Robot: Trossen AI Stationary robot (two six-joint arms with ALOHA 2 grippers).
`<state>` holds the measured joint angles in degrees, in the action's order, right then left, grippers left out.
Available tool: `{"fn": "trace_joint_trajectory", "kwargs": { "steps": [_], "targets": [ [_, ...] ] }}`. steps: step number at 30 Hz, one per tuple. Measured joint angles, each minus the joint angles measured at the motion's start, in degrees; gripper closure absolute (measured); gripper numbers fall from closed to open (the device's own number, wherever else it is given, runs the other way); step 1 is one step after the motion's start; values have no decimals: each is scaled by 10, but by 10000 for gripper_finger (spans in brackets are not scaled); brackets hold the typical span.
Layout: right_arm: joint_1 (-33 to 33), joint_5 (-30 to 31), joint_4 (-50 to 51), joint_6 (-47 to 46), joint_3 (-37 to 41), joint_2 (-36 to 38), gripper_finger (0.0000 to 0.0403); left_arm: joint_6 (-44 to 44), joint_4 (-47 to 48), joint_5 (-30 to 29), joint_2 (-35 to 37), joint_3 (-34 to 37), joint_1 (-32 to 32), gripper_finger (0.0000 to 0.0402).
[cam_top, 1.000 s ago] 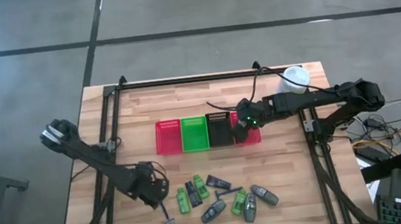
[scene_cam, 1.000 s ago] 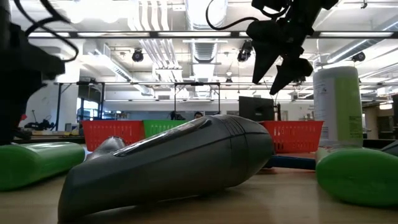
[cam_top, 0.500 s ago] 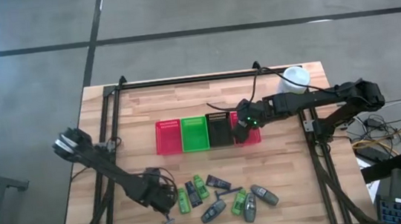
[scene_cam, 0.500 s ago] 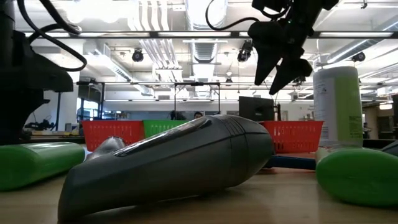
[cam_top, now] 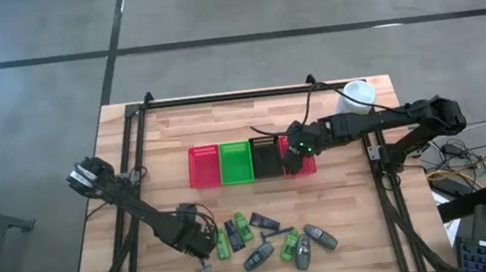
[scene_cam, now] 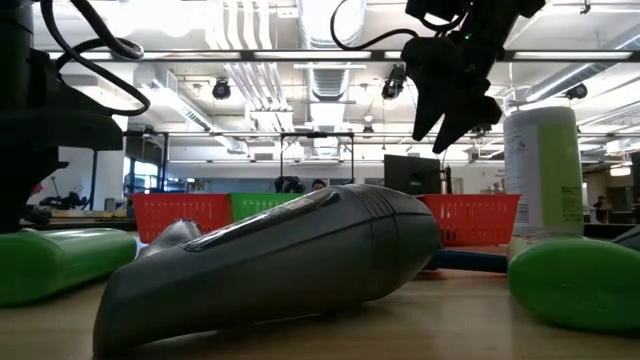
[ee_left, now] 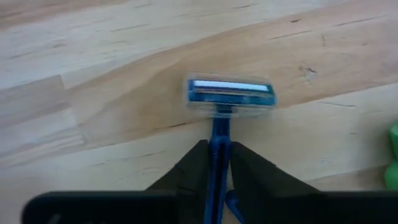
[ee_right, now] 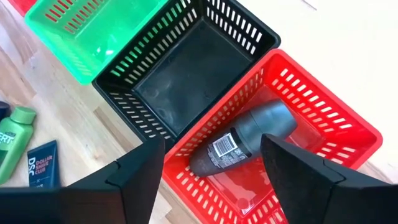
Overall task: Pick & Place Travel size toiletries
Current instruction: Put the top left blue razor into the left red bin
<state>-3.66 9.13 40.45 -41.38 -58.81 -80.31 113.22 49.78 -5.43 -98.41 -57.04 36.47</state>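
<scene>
Left tool (cam_top: 202, 249) sits low at the counter's (cam_top: 162, 140) near edge, at the 9 o'clock end of the toiletries cluster. In the left wrist view its two fingers (ee_left: 186, 171) are closed on the handle of a blue razor (ee_left: 227, 99). The razor lies flat on the wood; its long axis runs straight out from the tool, head pointing away from the wrist, blade cartridge set crosswise to the handle. In the high view the razor head shows at about 6 o'clock of the tool, close to the counter's near edge.

Remaining toiletries lie in a loose group at 3 o'clock of the left tool: green bottles (cam_top: 222, 244), dark tubes (cam_top: 266, 222), grey oval bottles (cam_top: 302, 251), axes mixed, mostly slanted.

Right tool (cam_top: 297, 156) hovers above the baskets row at mid-counter, fingers (ee_right: 144, 168) spread wide with nothing between them. Beneath it a red basket (ee_right: 348, 134) holds one grey oval bottle (ee_right: 252, 140), lying on its side along the basket's diagonal, barcode label up. The black basket (ee_right: 208, 28) sits just beside it, then a green basket (ee_right: 81, 31).

A white canister (cam_top: 356, 97) stands at the counter's far right corner.
</scene>
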Motion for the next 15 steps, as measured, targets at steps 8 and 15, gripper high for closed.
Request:
{"fn": "trace_joint_trajectory", "kwargs": {
  "steps": [8,15],
  "targets": [
    [0,3,-1,15,0,0,161,-34,7,2,9,1,-12,363],
    [0,28,-1,16,0,31,172,-36,21,-91,104,2,-29,363]
  ]
}}
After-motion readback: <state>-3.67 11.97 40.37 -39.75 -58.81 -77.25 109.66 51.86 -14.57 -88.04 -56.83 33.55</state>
